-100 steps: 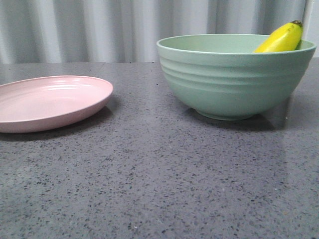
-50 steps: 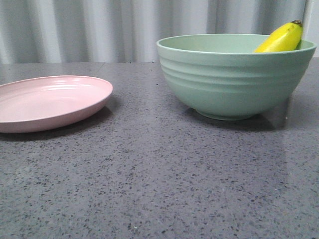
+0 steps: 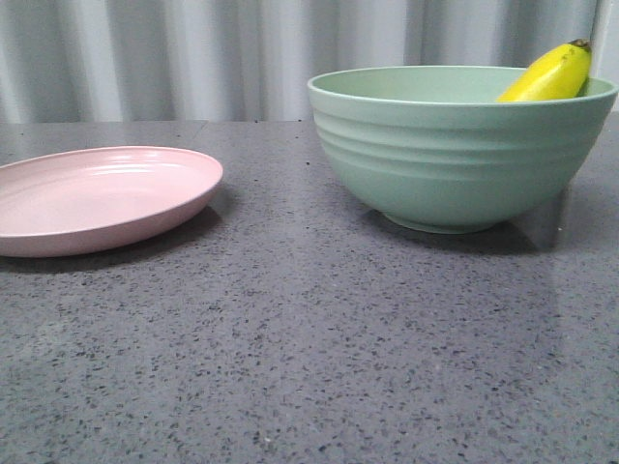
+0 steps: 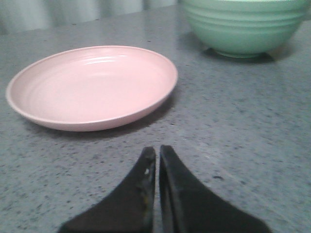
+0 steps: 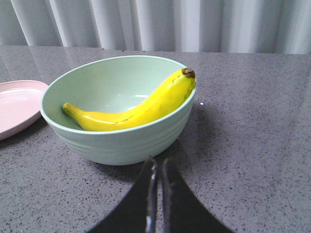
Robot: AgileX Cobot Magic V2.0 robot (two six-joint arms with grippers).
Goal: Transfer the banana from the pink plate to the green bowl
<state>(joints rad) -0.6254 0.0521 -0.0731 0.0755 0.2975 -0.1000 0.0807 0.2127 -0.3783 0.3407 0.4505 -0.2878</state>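
The banana (image 5: 141,109) lies inside the green bowl (image 5: 126,141), its dark stem tip resting on the rim. In the front view its tip (image 3: 551,75) sticks up over the bowl (image 3: 455,155) at the right. The pink plate (image 3: 97,198) sits empty at the left and also shows in the left wrist view (image 4: 92,87). My left gripper (image 4: 157,153) is shut and empty, low over the table just short of the plate. My right gripper (image 5: 159,165) is shut and empty, just short of the bowl. Neither gripper shows in the front view.
The grey speckled tabletop (image 3: 309,348) stretches around both dishes. A pale corrugated wall (image 3: 193,58) stands behind the table. The bowl also shows at the edge of the left wrist view (image 4: 243,26), and part of the plate in the right wrist view (image 5: 17,104).
The front view has shifted slightly, so plate and bowl sit a few pixels further right. Nothing on the table has moved.
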